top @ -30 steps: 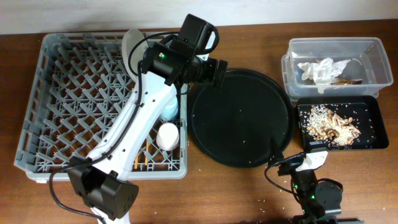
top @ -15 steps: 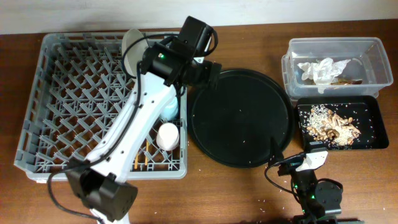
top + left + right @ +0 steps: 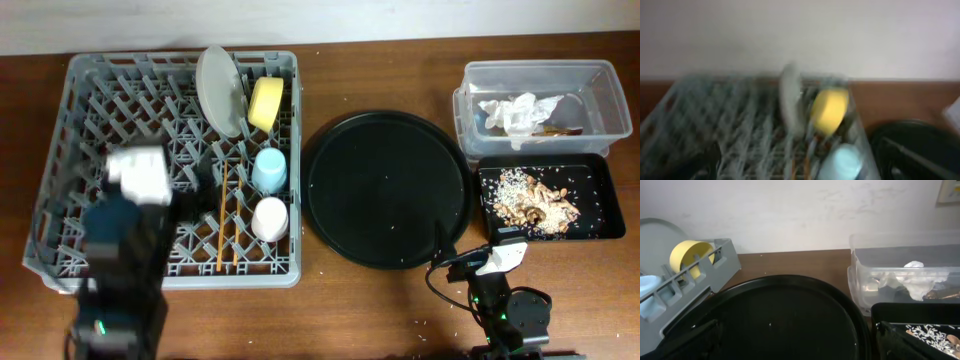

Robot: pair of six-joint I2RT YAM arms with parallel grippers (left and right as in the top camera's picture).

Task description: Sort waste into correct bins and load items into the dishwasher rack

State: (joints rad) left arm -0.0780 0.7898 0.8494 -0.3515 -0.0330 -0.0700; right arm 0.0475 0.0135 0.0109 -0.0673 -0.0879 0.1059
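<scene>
The grey dishwasher rack [image 3: 60, 150] holds the white plate [image 3: 218, 90] on edge, the yellow bowl [image 3: 265, 103], the light-blue cup [image 3: 269, 170], the pink-white cup [image 3: 269, 218] and two chopsticks [image 3: 222, 215]. The clear tub [image 3: 590, 75] holds white tissue [image 3: 518, 112]. The black tray [image 3: 596, 168] holds food scraps [image 3: 535, 203]. My left arm [image 3: 125, 215] is a blur over the rack's front left. Its gripper [image 3: 800, 170] shows only dark blurred fingers set wide apart, empty. My right gripper [image 3: 800, 345] is open and empty, held well above the table by the round tray's front right edge.
A large round black tray [image 3: 388, 188] lies between the rack and the two bins, with a few rice crumbs on it. My right arm's base [image 3: 505, 305] is at the table's front edge. A white wall runs behind the table.
My left arm has pulled back from the rack's back right corner to its front left, uncovering the plate, bowl, cups and chopsticks. The right arm has not moved.
</scene>
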